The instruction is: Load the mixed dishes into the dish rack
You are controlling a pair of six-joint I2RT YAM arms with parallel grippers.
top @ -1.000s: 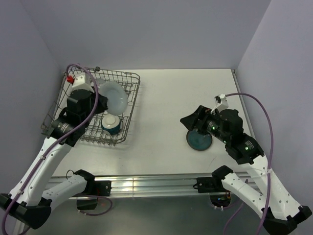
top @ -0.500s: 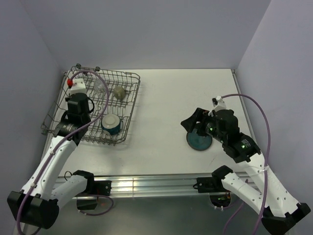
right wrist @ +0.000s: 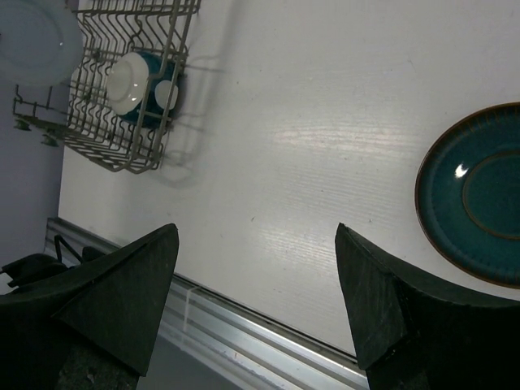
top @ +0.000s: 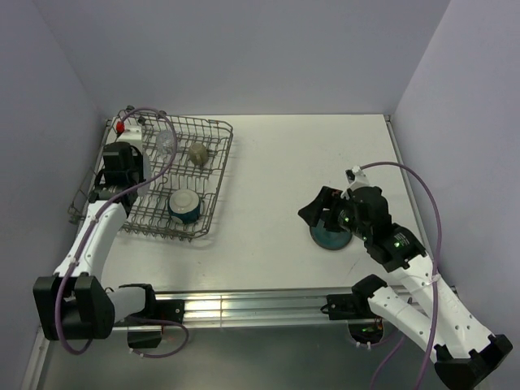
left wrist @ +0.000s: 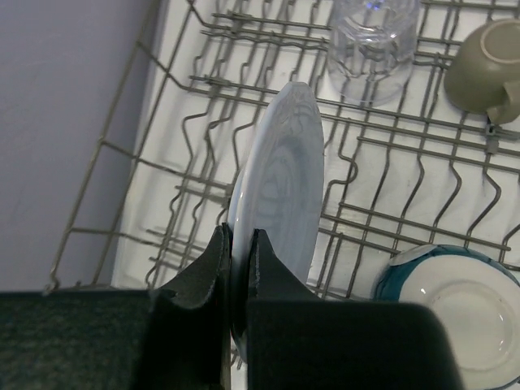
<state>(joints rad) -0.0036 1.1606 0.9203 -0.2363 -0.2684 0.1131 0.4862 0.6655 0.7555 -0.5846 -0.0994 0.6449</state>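
At 9 o'clock in dish rack [left wrist: 203,81]: left gripper [left wrist: 238,244] pinching pale blue plate [left wrist: 280,179], could topple if released unslotted; right gripper [right wrist: 252,301] spread, empty.

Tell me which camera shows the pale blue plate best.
Left wrist: the pale blue plate stands on edge, close up, pinched by the left gripper at the dish rack. Right wrist catches it in a corner; top external hardly shows it.

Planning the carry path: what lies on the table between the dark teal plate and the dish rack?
Only bare table between dark teal plate and dish rack, per top view.
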